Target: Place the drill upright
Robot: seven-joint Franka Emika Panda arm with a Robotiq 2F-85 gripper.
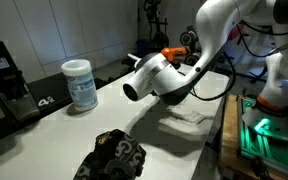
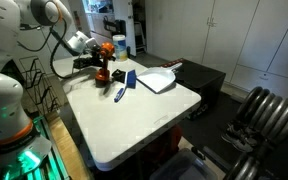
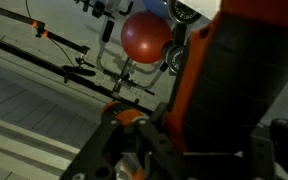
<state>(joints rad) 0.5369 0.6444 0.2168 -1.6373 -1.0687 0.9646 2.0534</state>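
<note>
The drill (image 2: 103,63), orange and black, is held in my gripper at the far corner of the white table (image 2: 134,125), and looks roughly upright. In an exterior view only its orange top (image 1: 171,51) shows behind my arm. In the wrist view the drill body (image 3: 214,90) fills the picture at very close range. My gripper (image 2: 91,58) is at the drill's side, and in the wrist view its fingers (image 3: 134,150) close around an orange part of the drill.
A white wipes canister (image 1: 80,85), a black device (image 1: 4,75), a black object (image 1: 112,156) at the near edge and a white dustpan (image 1: 192,115) are on the table. A blue item (image 2: 130,78), the handle of a blue brush and a black box (image 2: 256,118) also show.
</note>
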